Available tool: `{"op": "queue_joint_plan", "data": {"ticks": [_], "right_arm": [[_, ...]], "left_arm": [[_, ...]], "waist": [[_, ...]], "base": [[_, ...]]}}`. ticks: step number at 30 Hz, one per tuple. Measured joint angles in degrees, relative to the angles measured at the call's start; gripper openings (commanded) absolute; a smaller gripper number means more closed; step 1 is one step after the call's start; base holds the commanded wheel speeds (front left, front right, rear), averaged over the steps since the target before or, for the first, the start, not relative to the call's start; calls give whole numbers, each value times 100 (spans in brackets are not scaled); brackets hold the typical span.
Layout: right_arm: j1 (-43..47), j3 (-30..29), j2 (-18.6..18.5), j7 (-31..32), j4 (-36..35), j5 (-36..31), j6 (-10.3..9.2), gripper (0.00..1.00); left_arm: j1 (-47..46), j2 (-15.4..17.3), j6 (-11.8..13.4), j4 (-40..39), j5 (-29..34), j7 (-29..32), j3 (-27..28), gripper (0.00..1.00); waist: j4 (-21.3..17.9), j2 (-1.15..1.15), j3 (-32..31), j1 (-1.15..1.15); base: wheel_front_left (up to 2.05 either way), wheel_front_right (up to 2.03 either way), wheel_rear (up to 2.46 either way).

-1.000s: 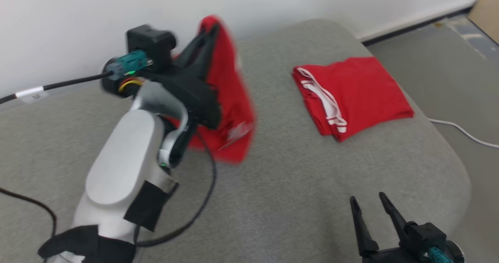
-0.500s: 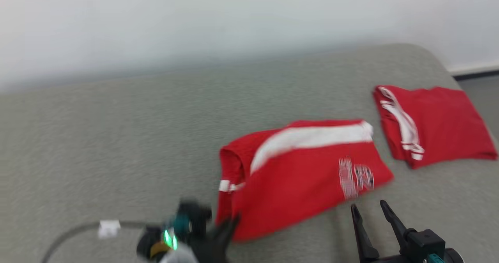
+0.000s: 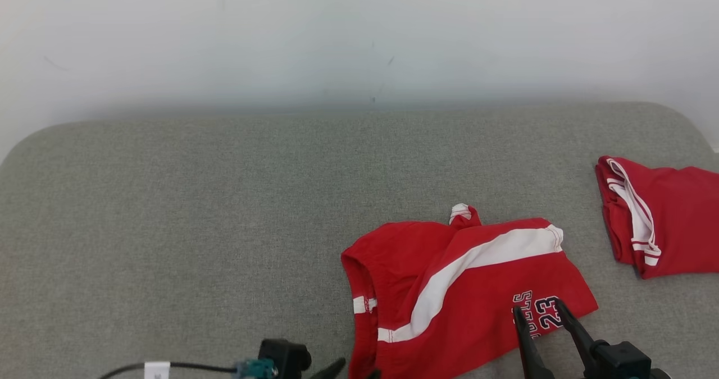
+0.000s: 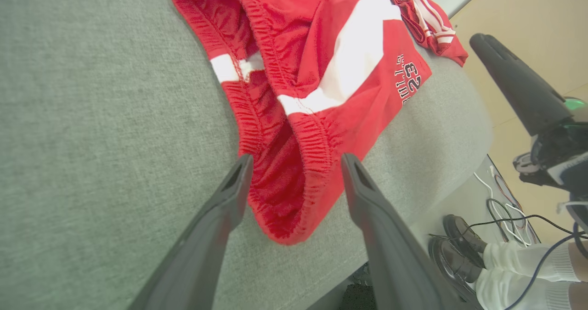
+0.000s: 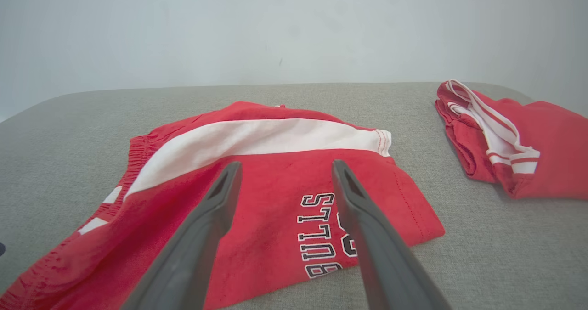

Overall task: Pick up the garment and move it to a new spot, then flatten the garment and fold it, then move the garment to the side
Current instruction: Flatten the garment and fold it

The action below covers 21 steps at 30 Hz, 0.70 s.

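The garment, red shorts with a white side stripe and "BULLS 23" print, lies crumpled on the grey cushion. My left gripper is at the shorts' waistband end. In the left wrist view the left gripper is open, its fingers standing either side of the elastic waistband without pinching it. My right gripper is open over the printed leg corner; the right wrist view has the right gripper above the red cloth, holding nothing.
A second red garment, folded, lies at the cushion's right end. A white wall backs the cushion. Off the cushion's near edge are a person's dark shoes and white socks and floor cables.
The left gripper came down from holding the shorts up, laid them on the cushion and opened. The head camera swung left, shifting the picture. The right gripper stayed open.
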Motion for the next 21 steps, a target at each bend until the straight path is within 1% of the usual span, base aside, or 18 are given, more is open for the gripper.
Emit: {"op": "queue_joint_plan", "data": {"ticks": [5, 8, 9, 10, 11, 14, 16, 18, 21], "right_arm": [[-25, -7, -18, 56, 60, 4, 0, 100], [-127, -1, -4, 64, 104, 2, 0, 100], [-155, -1, -3, 66, 111, 2, 0, 100], [-179, 8, 3, 68, 129, 1, 0, 100], [-204, 14, 11, 87, 145, -1, 0, 100], [-280, 15, 41, 102, 169, -21, 0, 100], [-308, -19, 52, 101, 199, -40, 0, 100], [-338, -34, 62, 101, 238, -54, 0, 100], [-343, -38, 83, 48, 272, -64, 0, 100]], "left_arm": [[-360, 134, 212, -99, -125, 397, 256, 100], [-624, -46, 188, 26, -419, 725, 280, 100], [-723, -108, 183, 142, -495, 831, 277, 99], [-834, -134, 218, 280, -504, 929, 268, 92], [-943, -143, 270, 417, -503, 1011, 265, 89], [-1174, -202, 370, 744, -475, 1100, 267, 93], [-1281, -263, 431, 882, -445, 1118, 253, 93], [-1317, -289, 426, 979, -439, 1152, 218, 94], [-1322, -309, 413, 1123, -435, 1190, 176, 91]], "waist": [[-33, 0, -44, 0], [-109, 0, -43, 0], [-140, 0, -39, 0], [-171, 0, -33, 0], [-206, 0, -26, 1], [-330, 0, -5, 1], [-415, 0, 13, 1], [-493, 0, 37, 1], [-592, 0, 71, 1]], "base": [[0, 0, 0], [0, 0, 0], [0, 0, 0], [0, 0, 0], [0, 0, 0], [0, 0, 0], [0, 0, 0], [0, 0, 0], [0, 0, 0]]}}
